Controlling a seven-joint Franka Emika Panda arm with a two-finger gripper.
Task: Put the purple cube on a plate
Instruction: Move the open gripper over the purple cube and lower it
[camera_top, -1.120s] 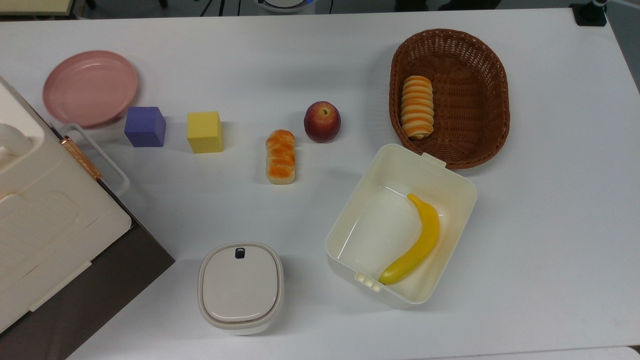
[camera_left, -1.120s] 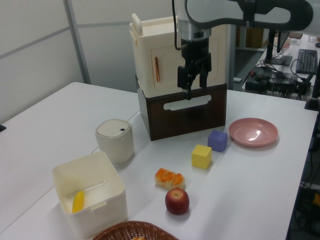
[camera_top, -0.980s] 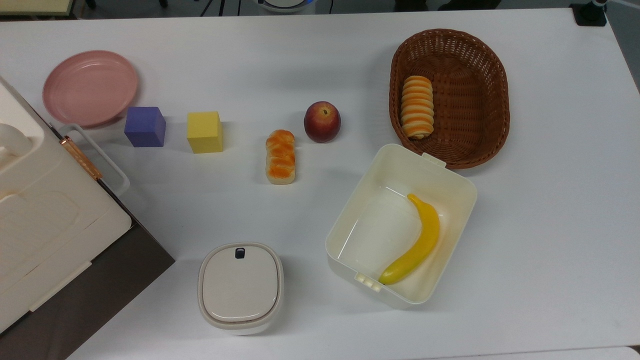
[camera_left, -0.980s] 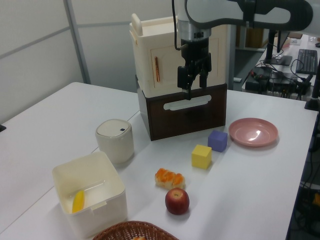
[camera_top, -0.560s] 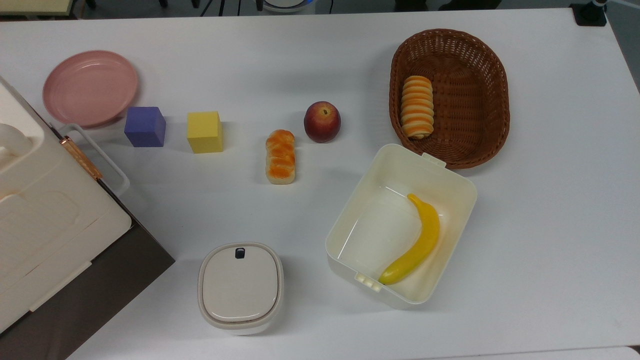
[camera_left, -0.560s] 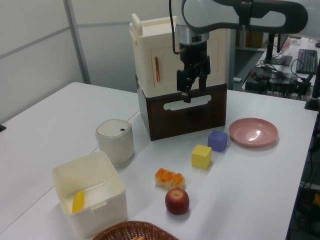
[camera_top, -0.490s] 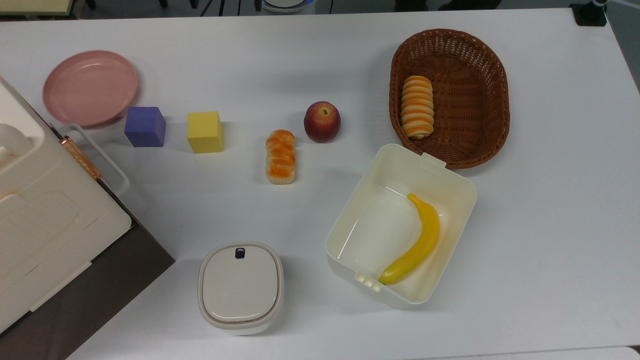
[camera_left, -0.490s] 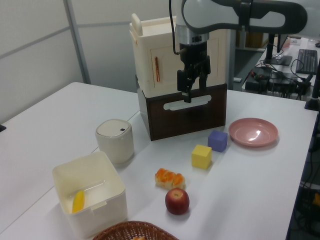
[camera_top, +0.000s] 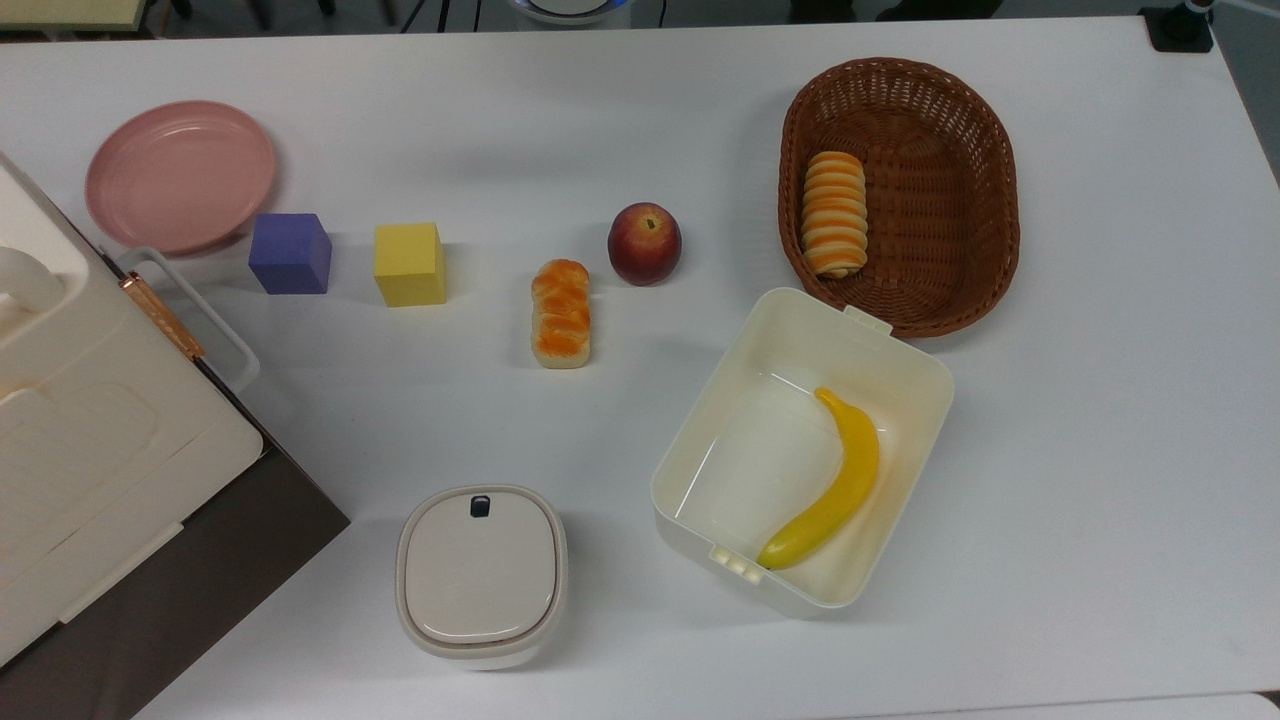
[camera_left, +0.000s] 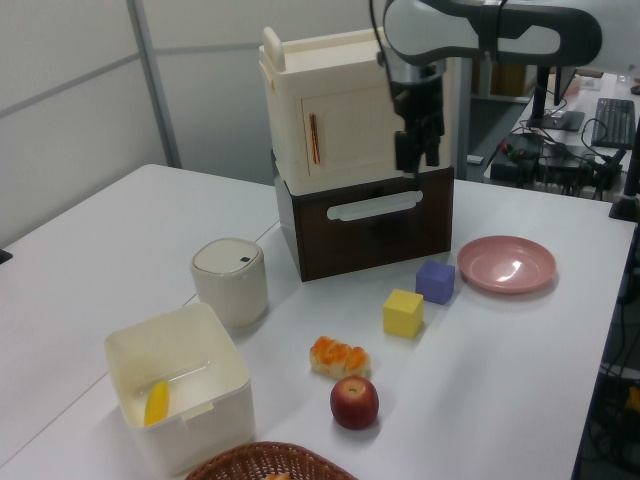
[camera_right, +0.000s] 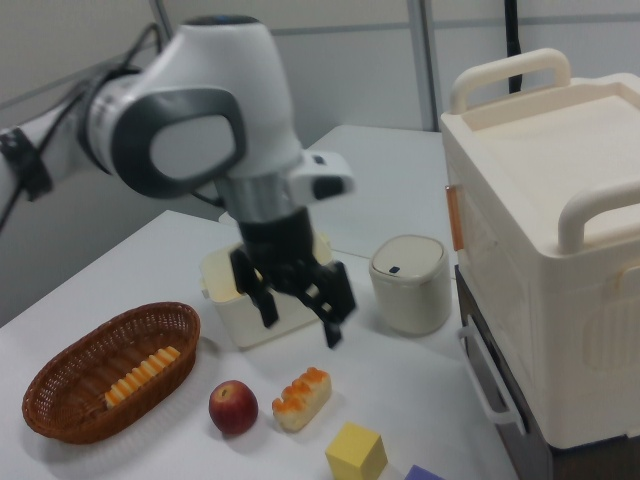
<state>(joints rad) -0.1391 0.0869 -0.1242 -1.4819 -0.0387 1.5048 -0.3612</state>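
the purple cube (camera_top: 290, 253) sits on the white worktop (camera_top: 620, 130), just beside the pink plate (camera_top: 180, 176) at the top view's left and apart from the yellow cube (camera_top: 409, 263) on its other side. the plate holds nothing. in the left view the claw (camera_left: 418, 155) hangs in the air in front of the cream box (camera_left: 330, 110), well above the cube. in the right view its fingers (camera_right: 335, 312) are spread wide with nothing between them.
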